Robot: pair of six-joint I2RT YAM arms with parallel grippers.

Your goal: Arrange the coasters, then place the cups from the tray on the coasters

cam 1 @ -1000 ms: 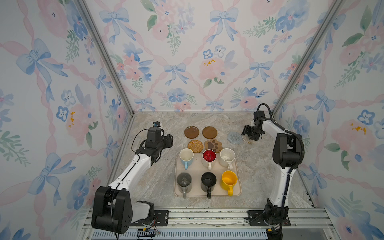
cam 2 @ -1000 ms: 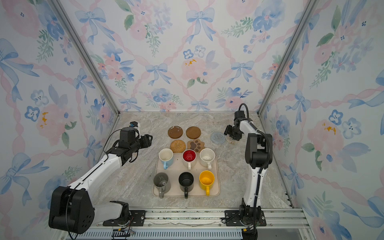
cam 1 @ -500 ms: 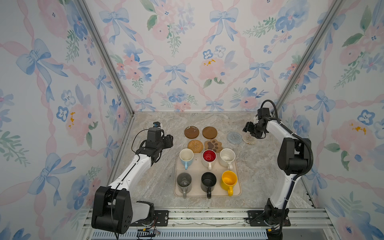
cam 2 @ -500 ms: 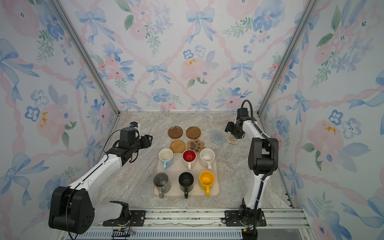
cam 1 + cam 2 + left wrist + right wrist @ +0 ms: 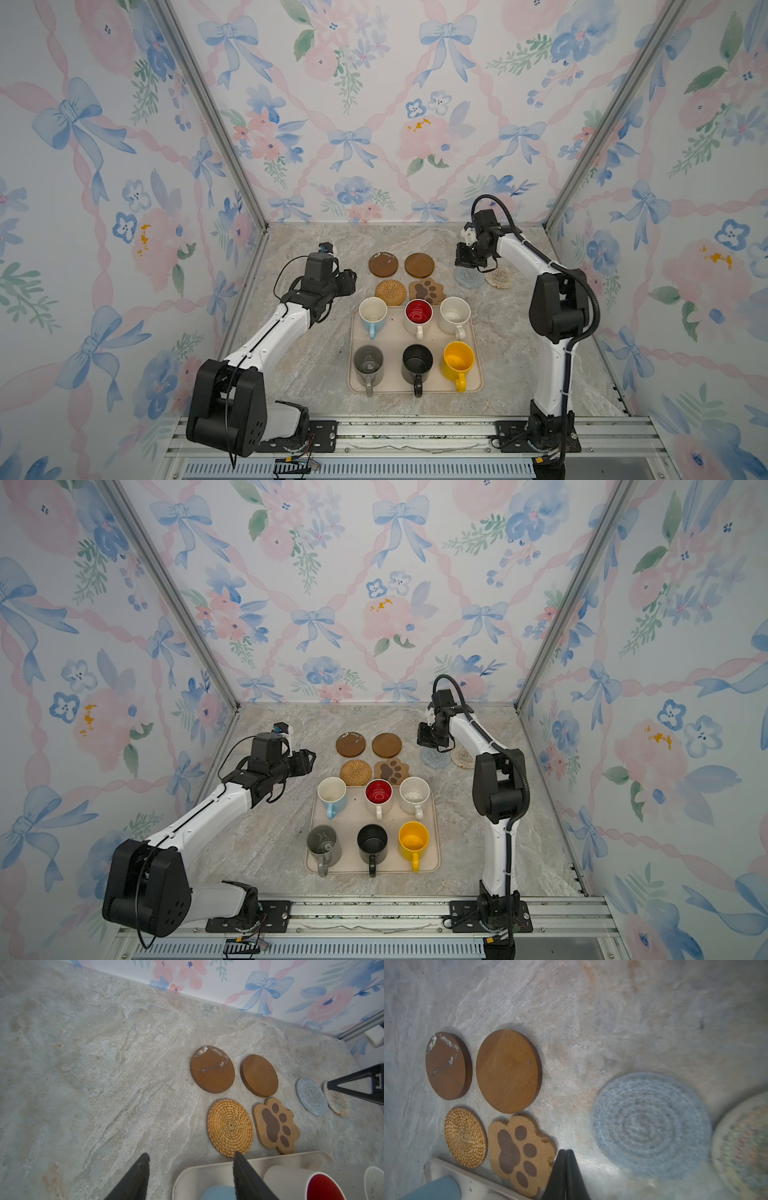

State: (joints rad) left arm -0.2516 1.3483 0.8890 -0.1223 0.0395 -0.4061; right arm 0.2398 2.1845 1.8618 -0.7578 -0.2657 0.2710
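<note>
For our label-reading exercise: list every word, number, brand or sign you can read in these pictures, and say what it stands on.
No text can be read anywhere.
grey mug: a pale mark, too small to make out.
scuffed brown disc: white scrapes only, not writing.

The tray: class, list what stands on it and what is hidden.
Six mugs: light blue, red-lined white, speckled, grey, black, yellow. The tray floor under each is covered.

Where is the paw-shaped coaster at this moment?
In both top views the paw-shaped coaster lies near the centre, right of the rattan coaster and just behind the red-lined mug.
</note>
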